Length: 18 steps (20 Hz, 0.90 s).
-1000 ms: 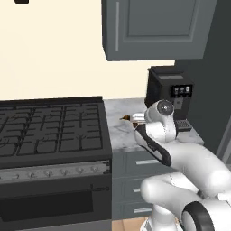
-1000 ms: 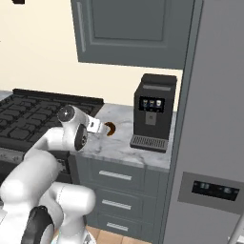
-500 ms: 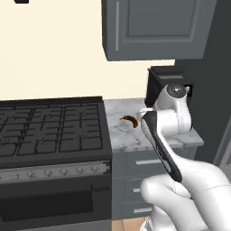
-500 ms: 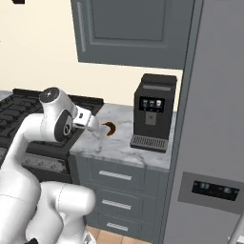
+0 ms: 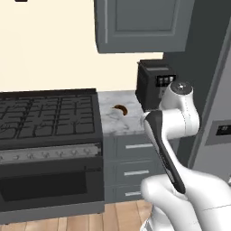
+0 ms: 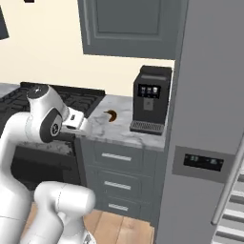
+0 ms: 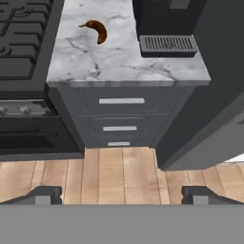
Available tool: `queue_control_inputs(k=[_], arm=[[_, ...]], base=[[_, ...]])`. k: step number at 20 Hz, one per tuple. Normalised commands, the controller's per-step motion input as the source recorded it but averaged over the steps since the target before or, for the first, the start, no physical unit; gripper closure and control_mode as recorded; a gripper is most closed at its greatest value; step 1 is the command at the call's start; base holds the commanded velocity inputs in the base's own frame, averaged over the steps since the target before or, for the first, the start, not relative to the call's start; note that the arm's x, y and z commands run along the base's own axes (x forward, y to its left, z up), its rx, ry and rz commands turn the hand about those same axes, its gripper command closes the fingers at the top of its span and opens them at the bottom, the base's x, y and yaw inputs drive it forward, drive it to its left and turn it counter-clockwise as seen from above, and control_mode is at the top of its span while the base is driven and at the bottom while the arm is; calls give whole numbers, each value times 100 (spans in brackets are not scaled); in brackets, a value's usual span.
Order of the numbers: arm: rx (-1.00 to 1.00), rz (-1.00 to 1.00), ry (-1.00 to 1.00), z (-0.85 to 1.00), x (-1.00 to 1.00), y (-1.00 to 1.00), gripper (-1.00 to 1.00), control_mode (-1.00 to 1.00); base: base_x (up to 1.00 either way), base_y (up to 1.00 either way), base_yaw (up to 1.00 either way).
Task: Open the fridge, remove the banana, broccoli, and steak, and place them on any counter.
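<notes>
Banana (image 7: 96, 29) already lying on table (image 7: 119, 62) between stove (image 7: 24, 28) and coffee machine (image 6: 150, 97), jaws wide open and empty above floor, fridge (image 6: 209, 119) open, broccoli and steak presumably yet to be fetched from inside.

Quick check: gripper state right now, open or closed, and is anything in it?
Gripper: open, fingertips spread wide, nothing between them. The banana lies on the counter, apart from it.
</notes>
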Motion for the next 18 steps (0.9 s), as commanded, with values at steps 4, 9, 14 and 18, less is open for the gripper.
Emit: queue_control_inputs(k=[4,9,14,18], arm=[[0,0,0,0,0,0,-100,100],[0,0,0,0,0,0,-100,100],[0,0,0,0,0,0,-100,100],[0,0,0,0,0,0,-100,100]], base=[[-48,-100,-6],[5,-100,-10],[28,-100,-22],[47,-100,-31]])
